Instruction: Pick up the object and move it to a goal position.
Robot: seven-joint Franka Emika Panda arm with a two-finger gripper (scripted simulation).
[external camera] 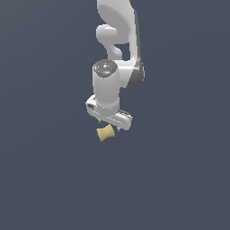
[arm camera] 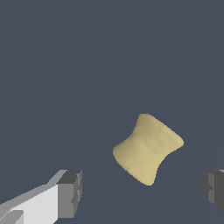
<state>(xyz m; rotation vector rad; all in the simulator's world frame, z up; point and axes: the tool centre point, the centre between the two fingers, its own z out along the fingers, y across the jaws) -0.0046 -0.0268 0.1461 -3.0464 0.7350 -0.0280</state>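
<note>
Two dark grey fingertips (arm camera: 70, 192) show in the wrist view, set wide apart with nothing between them, so the gripper (arm camera: 142, 192) is open. One fingertip is carried on a white finger body; the other is only partly in frame at the picture's edge.

Beyond the fingertips lies the tan-yellow spool (arm camera: 148, 148), on its side on the dark blue-grey surface (arm camera: 65, 65). Its shape is an hourglass: a narrowed waist between two flared round ends. In the wrist view its long axis runs diagonally, oblique to the line joining the two fingertips. It touches neither fingertip.

In the exterior view, the spool (external camera: 105, 133) rests on the surface (external camera: 40, 179) just below the gripper (external camera: 110, 121) in the picture, wholly in view. Long axis there runs near horizontal, slightly tilted. The fingertips can just be made out in this view.

Farther back, the white Panda arm (external camera: 117, 49) rises from the hand toward the top of the exterior view, wrist pointing down over the spool.
</note>
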